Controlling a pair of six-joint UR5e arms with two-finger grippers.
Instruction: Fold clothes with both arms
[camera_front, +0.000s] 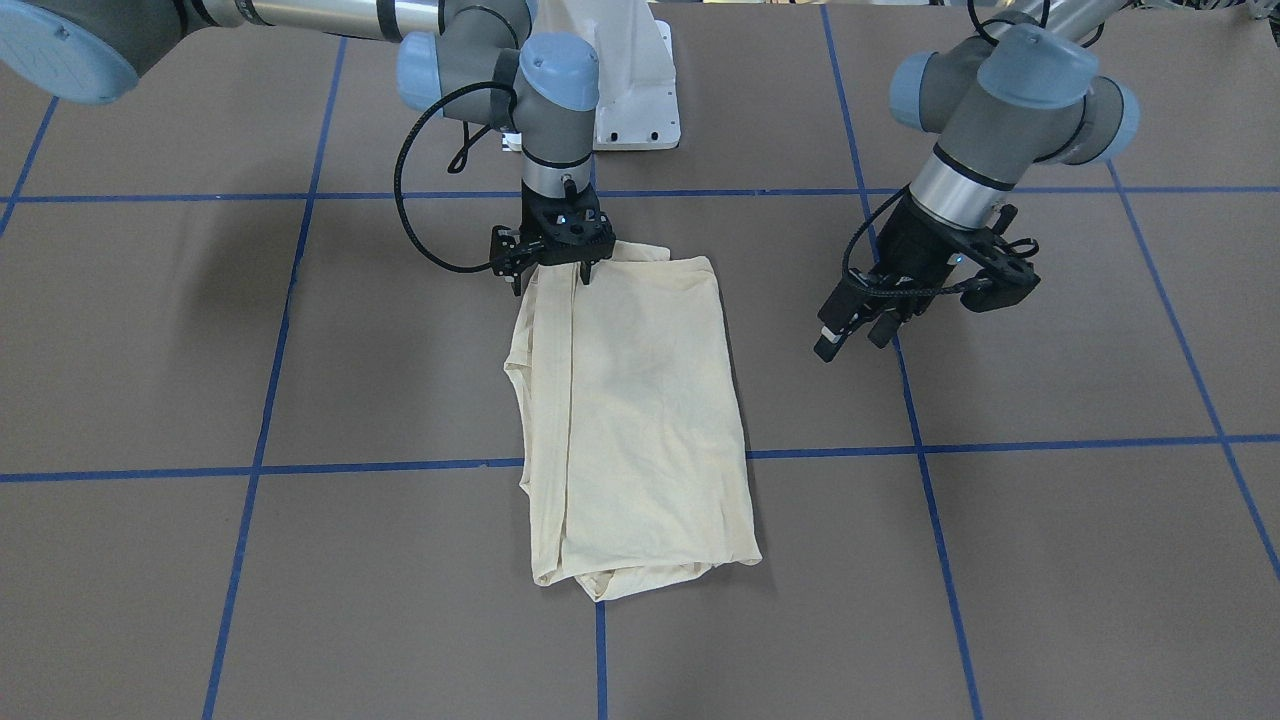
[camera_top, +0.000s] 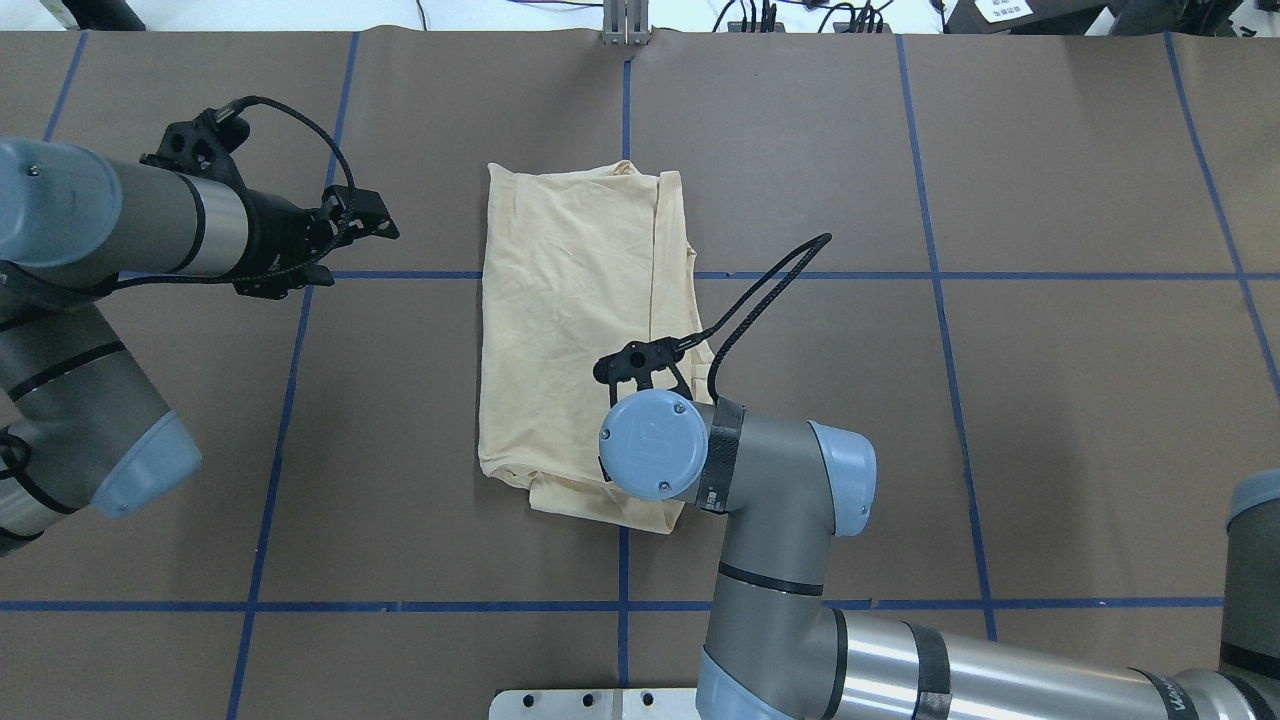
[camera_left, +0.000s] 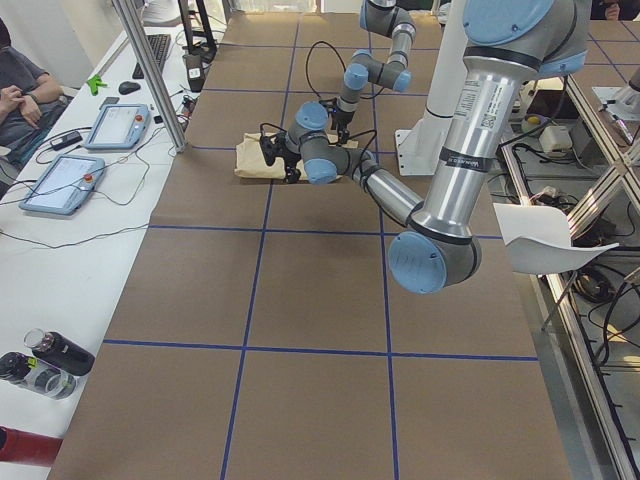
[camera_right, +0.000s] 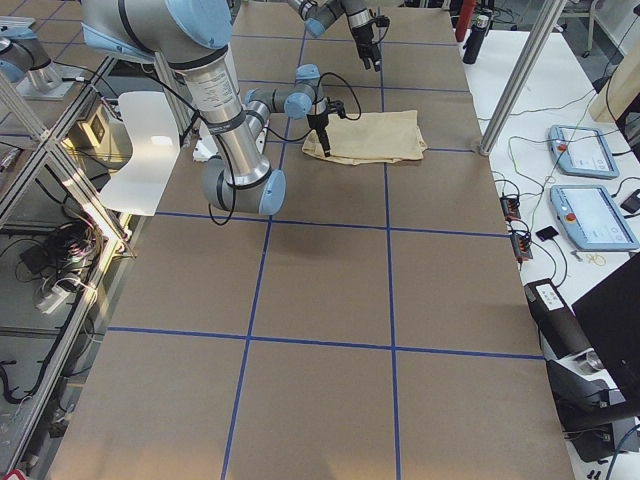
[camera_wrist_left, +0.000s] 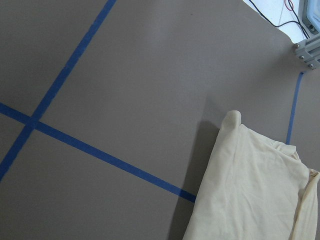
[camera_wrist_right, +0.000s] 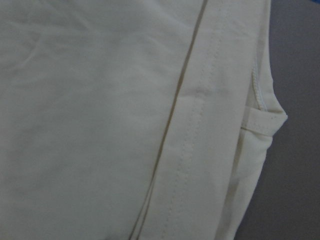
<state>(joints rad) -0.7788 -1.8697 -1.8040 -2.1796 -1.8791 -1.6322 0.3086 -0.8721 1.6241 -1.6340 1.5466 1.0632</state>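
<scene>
Overhead exterior shows the shirt (camera_top: 570, 330) folded into a long strip. Its long axis runs straight away from the right gripper (camera_front: 551, 282), whose spread fingers point down at its near end, pinching nothing. Well aside, the left gripper (camera_front: 851, 343) hangs parted and empty.

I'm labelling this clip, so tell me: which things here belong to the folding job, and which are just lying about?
Belongs to the job:
- cream shirt, lying folded on the table
- right gripper, at the shirt's robot-side end
- left gripper, off to the side, away from the shirt

Just lying about:
- tablets on the side bench
- bottles on the same bench
- white chair beside the table
</scene>
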